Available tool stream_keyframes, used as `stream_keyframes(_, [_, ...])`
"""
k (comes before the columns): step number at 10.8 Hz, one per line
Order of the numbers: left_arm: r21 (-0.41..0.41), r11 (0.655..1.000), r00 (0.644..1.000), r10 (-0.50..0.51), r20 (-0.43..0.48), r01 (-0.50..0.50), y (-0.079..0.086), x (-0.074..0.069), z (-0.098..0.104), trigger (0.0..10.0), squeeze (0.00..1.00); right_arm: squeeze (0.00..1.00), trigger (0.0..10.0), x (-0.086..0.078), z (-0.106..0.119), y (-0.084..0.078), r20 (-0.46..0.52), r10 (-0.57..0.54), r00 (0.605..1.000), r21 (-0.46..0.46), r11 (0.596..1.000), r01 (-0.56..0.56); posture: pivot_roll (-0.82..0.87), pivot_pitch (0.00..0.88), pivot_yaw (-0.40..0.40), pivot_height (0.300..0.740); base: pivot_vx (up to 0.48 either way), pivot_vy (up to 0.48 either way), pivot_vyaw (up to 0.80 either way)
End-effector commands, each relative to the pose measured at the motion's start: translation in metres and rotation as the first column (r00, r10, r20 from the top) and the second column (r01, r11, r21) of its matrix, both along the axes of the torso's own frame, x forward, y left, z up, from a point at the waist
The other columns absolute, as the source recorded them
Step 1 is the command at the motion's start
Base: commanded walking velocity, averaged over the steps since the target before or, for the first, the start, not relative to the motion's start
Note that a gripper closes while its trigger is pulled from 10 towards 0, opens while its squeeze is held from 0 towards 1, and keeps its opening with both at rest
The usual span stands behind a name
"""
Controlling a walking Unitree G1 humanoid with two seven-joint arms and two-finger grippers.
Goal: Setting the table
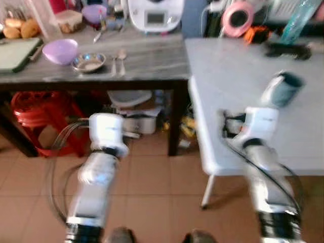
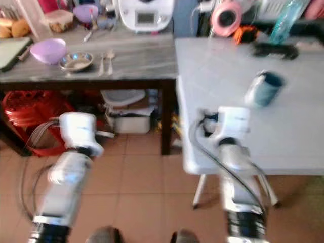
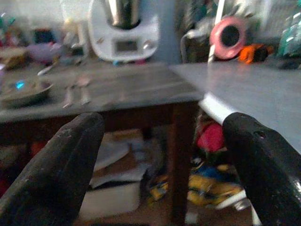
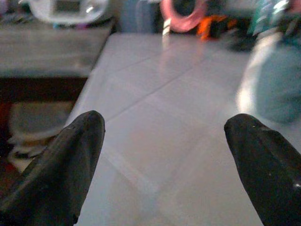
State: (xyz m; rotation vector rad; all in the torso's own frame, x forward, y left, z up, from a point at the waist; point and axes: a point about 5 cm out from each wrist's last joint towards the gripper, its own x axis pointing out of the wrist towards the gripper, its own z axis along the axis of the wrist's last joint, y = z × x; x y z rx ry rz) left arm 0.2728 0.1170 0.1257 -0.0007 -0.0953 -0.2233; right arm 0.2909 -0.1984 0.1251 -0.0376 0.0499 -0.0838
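So the biggest thing here is the white folding table (image 1: 243,76), and I'll place everything off that. Butted right against its left edge is a dark wooden table with a grey marbled top (image 1: 147,58), a bit cluttered. On the white table itself, a teal cup (image 1: 282,88) sits toward the right side, well in from the near edge, and it looks tipped or at least blurry, hard to say which. At the far edge of the white table there's a pink round thing (image 1: 238,17), an orange item (image 1: 257,33) just beside it, and a tall clear bottle (image 1: 298,20) further right.

On the wooden table, well left of the white one: a white kitchen machine (image 1: 154,14) at the back, a lilac bowl (image 1: 60,51), a small steel dish (image 1: 88,62) touching distance from the bowl, and a spoon and fork (image 1: 118,59) lying just beside the dish, between it and the white table. Under it there's a red plastic stool (image 1: 38,114).

The right gripper (image 4: 164,136) hovers over the near part of the white table, fingers spread wide, nothing in them, cup ahead and off to one side. The left gripper (image 3: 162,150) is out in front of the wooden table, left of its corner leg, also gaping wide and holding nothing.
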Motion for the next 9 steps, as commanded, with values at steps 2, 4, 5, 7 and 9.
stream_keyframes(2, [0.019, 1.000, 1.000, 0.020, 0.008, -0.020, 0.0095, 0.0004, 0.0015, 10.0, 0.00, 0.00, 10.0, 0.0013, 0.0042, 0.0103, 0.020, 0.030, 0.999, 0.005, 1.000, -0.030, 0.00, 0.000, 0.024, 0.740, 0.000, -0.428, 0.00])
stream_keyframes(4, [0.022, 0.999, 1.000, 0.024, 0.008, -0.024, 0.0099, -0.0001, 0.0017, 10.0, 0.00, 0.00, 10.0, 0.0022, 0.0043, 0.0113, 0.023, 0.024, 0.999, -0.012, 1.000, -0.024, 0.00, 0.000, 0.024, 0.740, 0.000, -0.368, 0.00])
stream_keyframes(5, [0.022, 0.999, 1.000, 0.025, 0.009, -0.025, 0.0098, -0.0003, 0.0019, 10.0, 0.00, 0.00, 10.0, 0.0017, 0.0029, 0.0098, 0.013, 0.008, 1.000, -0.017, 1.000, -0.008, 0.01, 0.000, 0.025, 0.740, 0.000, 0.000, 0.00])
stream_keyframes(7, [0.017, 1.000, 1.000, 0.016, 0.013, -0.016, 0.0100, -0.0009, 0.0023, 10.0, 0.00, 0.00, 10.0, 0.0012, 0.0020, 0.0085, 0.012, -0.002, 1.000, -0.012, 1.000, 0.002, 0.00, 0.000, 0.028, 0.740, 0.000, 0.000, 0.00])
stream_keyframes(9, [0.006, 1.000, 1.000, -0.013, 0.021, 0.013, 0.0081, -0.0020, 0.0035, 10.0, 0.00, 0.00, 10.0, 0.0010, 0.0020, 0.0100, 0.013, 0.007, 1.000, -0.013, 1.000, -0.007, 0.00, 0.000, 0.028, 0.740, 0.000, 0.000, 0.00])
